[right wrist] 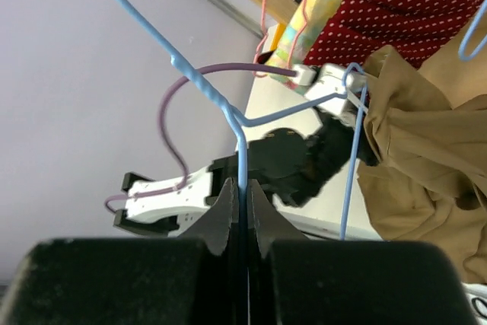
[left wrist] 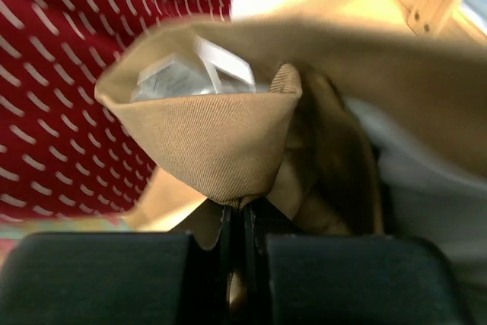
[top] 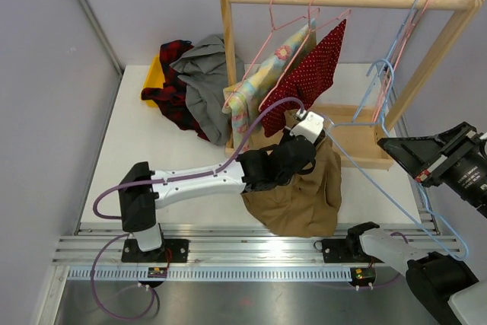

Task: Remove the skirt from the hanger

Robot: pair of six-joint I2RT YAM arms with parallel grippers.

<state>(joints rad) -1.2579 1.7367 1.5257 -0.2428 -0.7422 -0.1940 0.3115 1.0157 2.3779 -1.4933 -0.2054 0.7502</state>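
Left end effector (left wrist: 237,215) pinches skirt (left wrist: 213,142); right end effector (right wrist: 242,197) seemingly clamps hanger (right wrist: 205,85).

Left arm (top: 202,178) reaches forward, right arm (top: 449,164) raised; left gripper (left wrist: 243,222) and right gripper (right wrist: 242,199) both clamped closed.

Lighting brightly and evenly from above, throwing only soft shadows on the white tabletop (top: 144,157). Glaring off the ribbed metal rail (top: 228,245). Softening the far folds of the tan twill skirt (left wrist: 213,142); keeping the thin blue wire hanger (right wrist: 240,157) fairly sharp.
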